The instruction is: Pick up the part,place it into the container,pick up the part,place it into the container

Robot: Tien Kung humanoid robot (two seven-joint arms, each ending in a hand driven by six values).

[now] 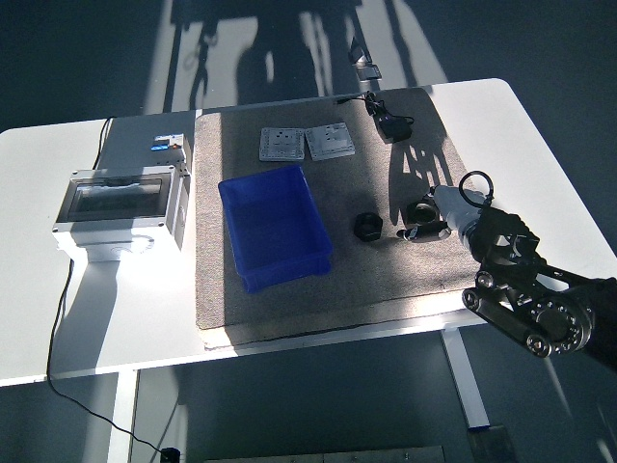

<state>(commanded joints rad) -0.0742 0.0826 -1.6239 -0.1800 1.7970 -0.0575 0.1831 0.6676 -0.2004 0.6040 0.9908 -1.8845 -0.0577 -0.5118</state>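
A blue container (275,227) sits on the grey mat (386,280), left of centre, and looks empty. A black nut-like part (368,227) lies on the mat just right of it. A second dark round part (421,209) lies further right. My right hand (436,218) reaches in from the lower right and is right at this second part, which seems to rest on the mat. Strong shadow hides the contact. My left arm is out of view.
Two grey plates (280,145) (330,142) lie at the mat's far side. A black adapter with cable (390,123) is near the mat's far edge, right of centre. A grey electrical box (120,203) stands on the table at the left.
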